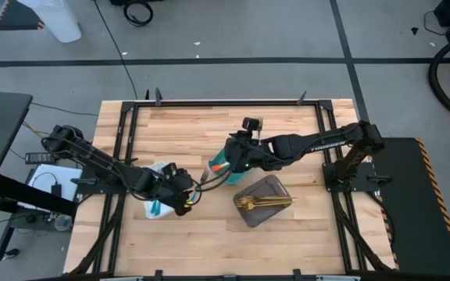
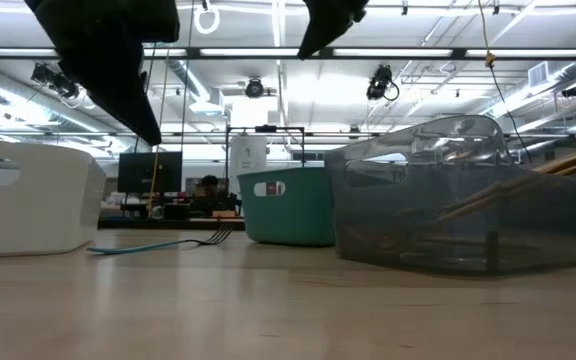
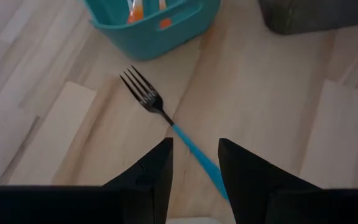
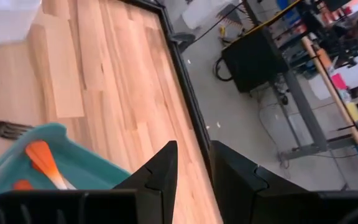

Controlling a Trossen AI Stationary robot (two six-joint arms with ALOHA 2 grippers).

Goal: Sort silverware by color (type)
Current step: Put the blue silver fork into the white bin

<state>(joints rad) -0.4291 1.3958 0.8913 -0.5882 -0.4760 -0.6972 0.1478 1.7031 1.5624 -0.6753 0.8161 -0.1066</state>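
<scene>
A fork point(image 3: 157, 109) with a silver head and a teal-blue handle lies flat on the wooden table, also seen in the low view as the fork point(image 2: 168, 243). My left gripper point(image 3: 194, 144) hangs open above its handle, one finger to each side, clear of it. My right gripper point(image 4: 191, 146) is open and holds nothing. It hovers over the teal tray point(image 4: 61, 132), in which orange-handled utensils point(image 4: 42, 160) lie. In the high view, my left gripper point(image 1: 188, 195) is beside the white tray and my right gripper point(image 1: 225, 161) is at the teal tray point(image 1: 213, 170).
The white tray point(image 2: 28, 210) stands at the left with a teal-handled piece point(image 1: 155, 208) in it. The grey see-through tray point(image 2: 438, 170) at the right holds gold utensils point(image 1: 260, 203). Bare tabletop lies toward the near and far edges. A black frame borders the table.
</scene>
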